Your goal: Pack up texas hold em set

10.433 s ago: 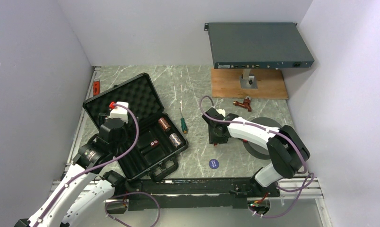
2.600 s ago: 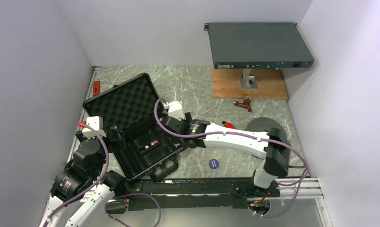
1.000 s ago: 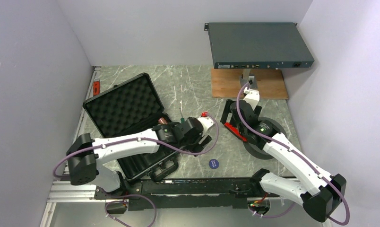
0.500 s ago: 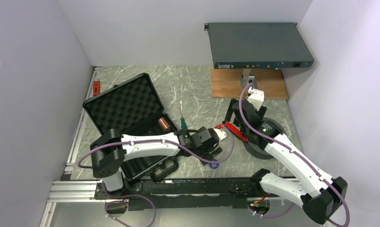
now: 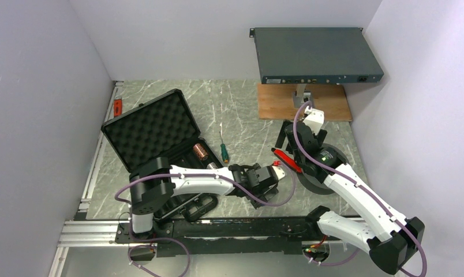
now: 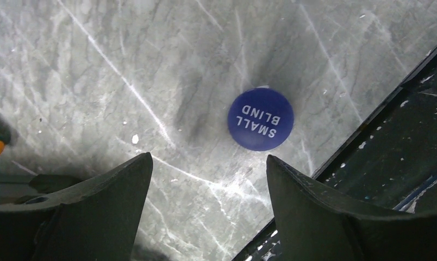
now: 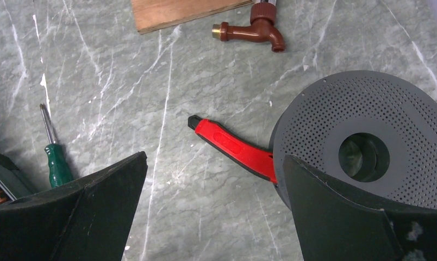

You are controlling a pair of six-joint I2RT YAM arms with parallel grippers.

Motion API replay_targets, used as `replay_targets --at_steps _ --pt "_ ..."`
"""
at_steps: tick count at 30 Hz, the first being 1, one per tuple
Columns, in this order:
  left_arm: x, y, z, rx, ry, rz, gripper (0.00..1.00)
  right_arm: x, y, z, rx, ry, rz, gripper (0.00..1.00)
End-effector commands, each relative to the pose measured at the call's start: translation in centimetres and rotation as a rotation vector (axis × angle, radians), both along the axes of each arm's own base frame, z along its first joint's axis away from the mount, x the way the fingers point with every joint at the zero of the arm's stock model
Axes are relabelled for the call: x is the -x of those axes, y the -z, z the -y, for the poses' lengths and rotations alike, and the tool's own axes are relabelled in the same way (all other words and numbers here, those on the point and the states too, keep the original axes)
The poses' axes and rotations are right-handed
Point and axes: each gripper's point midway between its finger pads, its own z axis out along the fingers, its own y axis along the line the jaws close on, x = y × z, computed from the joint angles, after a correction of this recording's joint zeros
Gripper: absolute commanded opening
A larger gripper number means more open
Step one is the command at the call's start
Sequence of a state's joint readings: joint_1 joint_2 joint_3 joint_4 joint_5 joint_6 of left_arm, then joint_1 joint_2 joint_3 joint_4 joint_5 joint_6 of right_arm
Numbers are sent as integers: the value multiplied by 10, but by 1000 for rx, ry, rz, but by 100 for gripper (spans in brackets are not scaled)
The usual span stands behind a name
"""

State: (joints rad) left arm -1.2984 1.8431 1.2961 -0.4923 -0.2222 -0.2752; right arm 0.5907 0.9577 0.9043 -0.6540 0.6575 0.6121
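Red cutter (image 7: 232,147) reaches seemingly under grey disc (image 7: 319,117); screwdriver (image 7: 56,161) well apart.

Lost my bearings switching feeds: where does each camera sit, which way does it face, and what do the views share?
Top external: above and behind the bases, looking down on the table; both arms and the open briefcase show.
Left wrist: on the left arm, facing down at the blue button, just ahead of the open left gripper.
Right wrist: on the right arm, facing down at the red cutter and grey disc; the open right gripper frames the bottom.
Shared: top and right wrist both show the green-handled screwdriver and the cutter.
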Motion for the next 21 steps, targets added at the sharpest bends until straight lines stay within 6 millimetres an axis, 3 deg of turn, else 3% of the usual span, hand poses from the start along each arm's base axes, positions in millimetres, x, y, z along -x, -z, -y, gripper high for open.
replay_targets --at_steps 1,9,21 --pt "9 -7 24 45 28 -11 83 -2 -7 3 -5 15 33 100" --pt "16 9 40 20 64 -31 83 -2 -4 3 -7 13 28 100" --pt "20 25 44 -1 46 -65 80 -3 2 0 -16 0 17 100"
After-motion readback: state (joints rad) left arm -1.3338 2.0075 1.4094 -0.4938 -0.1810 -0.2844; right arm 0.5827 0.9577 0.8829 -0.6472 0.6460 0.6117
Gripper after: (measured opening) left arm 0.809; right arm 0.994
